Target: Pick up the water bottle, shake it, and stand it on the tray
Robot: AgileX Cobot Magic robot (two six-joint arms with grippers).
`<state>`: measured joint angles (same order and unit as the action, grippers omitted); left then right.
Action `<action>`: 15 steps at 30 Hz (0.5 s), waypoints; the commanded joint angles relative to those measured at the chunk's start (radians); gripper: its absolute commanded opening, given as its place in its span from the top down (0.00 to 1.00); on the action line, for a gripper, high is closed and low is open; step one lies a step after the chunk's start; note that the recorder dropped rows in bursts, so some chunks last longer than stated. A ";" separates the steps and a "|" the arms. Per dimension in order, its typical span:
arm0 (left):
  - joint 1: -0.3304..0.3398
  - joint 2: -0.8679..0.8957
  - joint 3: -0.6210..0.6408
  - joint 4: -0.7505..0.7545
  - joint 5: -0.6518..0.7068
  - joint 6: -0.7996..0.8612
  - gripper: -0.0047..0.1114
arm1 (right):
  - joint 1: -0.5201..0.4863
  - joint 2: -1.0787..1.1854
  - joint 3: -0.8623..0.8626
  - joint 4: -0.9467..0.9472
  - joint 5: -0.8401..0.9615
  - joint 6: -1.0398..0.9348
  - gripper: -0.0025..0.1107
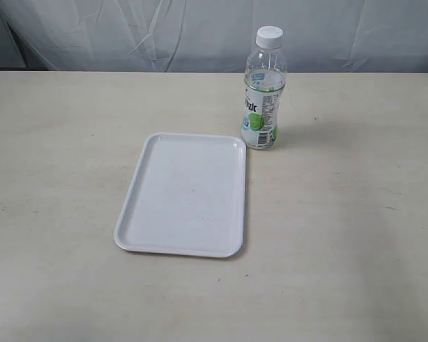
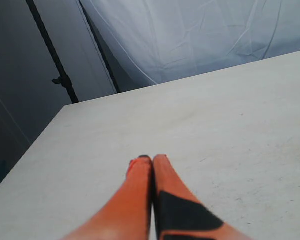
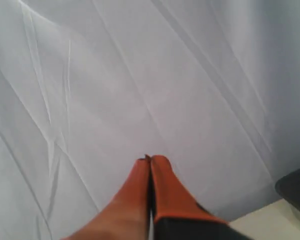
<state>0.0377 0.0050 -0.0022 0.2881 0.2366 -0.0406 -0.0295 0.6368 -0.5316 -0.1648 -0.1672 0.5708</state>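
Note:
The water bottle stands upright on the table in the exterior view, clear with a white cap and a green and white label. It is just beyond the far right corner of the white tray, which lies flat with nothing on it. Neither gripper shows in the exterior view. In the left wrist view my left gripper is shut, its orange fingers pressed together above bare tabletop. In the right wrist view my right gripper is shut too, pointing at the white cloth backdrop. Neither wrist view shows the bottle or the tray.
A pale table fills the exterior view, with a white cloth backdrop behind its far edge. A black stand pole rises beyond the table's corner in the left wrist view.

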 commanded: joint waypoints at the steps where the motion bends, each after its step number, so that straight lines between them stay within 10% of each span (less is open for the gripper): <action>1: 0.000 -0.005 0.002 0.003 0.003 -0.004 0.96 | 0.066 0.368 -0.265 -0.307 0.047 0.004 0.98; 4: 0.000 -0.005 0.002 0.003 0.003 -0.004 0.96 | 0.148 0.573 -0.368 -0.459 0.042 0.008 0.94; 11: 0.000 -0.005 0.002 0.003 0.003 -0.004 0.96 | 0.413 0.856 -0.412 -0.554 0.053 0.001 0.06; 15: 0.000 -0.005 0.002 0.003 0.003 -0.004 0.96 | 0.484 0.970 -0.412 -0.620 -0.044 0.003 0.06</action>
<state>0.0377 0.0050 -0.0022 0.2881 0.2366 -0.0406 0.4390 1.5698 -0.9385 -0.7614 -0.1631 0.5763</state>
